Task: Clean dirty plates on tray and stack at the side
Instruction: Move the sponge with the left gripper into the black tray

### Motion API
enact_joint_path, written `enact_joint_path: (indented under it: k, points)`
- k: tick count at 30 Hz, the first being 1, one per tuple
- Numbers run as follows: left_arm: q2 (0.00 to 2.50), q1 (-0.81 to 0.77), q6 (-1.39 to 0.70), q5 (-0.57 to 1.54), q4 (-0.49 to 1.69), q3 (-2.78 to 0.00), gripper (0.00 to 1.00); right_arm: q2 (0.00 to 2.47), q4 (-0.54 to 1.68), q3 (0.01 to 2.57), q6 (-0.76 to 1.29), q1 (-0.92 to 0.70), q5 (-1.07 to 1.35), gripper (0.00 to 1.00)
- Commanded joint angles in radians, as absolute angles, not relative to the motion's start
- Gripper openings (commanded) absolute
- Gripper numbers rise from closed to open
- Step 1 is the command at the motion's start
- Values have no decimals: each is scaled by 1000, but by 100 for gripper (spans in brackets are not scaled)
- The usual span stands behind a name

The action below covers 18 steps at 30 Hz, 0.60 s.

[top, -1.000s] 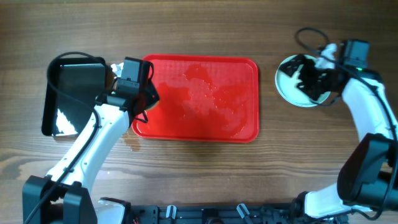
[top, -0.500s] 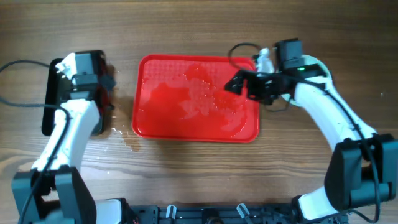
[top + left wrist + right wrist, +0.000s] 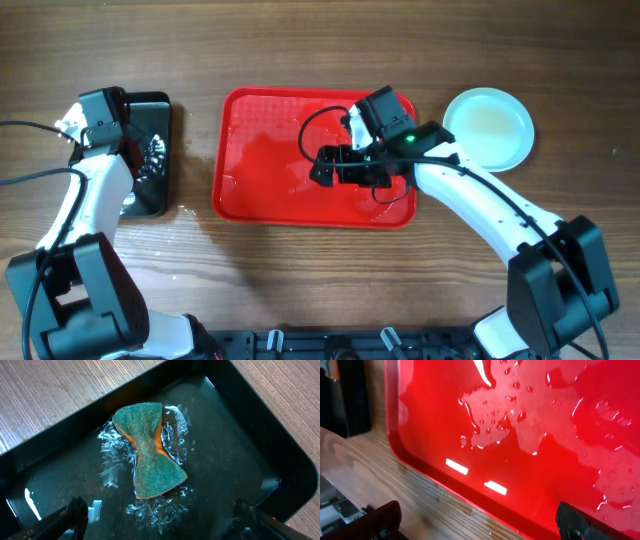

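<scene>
Left gripper (image 3: 162, 521) spread wide, empty, over green sponge (image 3: 150, 457) in wet black tray (image 3: 235, 455); right gripper (image 3: 479, 521) wide open, empty, over wet red tray (image 3: 262, 140); pale plate (image 3: 488, 128) on table (image 3: 300, 275) just right of it.

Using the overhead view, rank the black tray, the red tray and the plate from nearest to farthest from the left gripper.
1. The black tray: directly beneath the left gripper, at the far left.
2. The red tray: in the middle, to the right of the black tray.
3. The plate: on the wood beyond the red tray's right edge, farthest away.
</scene>
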State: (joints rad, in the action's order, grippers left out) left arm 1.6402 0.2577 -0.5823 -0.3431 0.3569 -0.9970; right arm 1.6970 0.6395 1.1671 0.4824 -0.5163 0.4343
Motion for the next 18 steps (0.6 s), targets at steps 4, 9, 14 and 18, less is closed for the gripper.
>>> enact_joint_path:
  k: [4, 9, 14, 18]
  points:
    - [1601, 253, -582, -257, 387, -991, 90, 1667, 700, 1164, 500, -583, 391, 100]
    - [1435, 230, -585, -88, 429, -991, 89, 1570, 736, 1164, 501, -637, 384, 100]
    - [1194, 220, -585, 212, 484, -991, 100, 1367, 818, 1164, 542, -690, 249, 100]
    - [1041, 220, -585, 284, 595, -991, 100, 1156, 944, 1164, 554, -768, 52, 100]
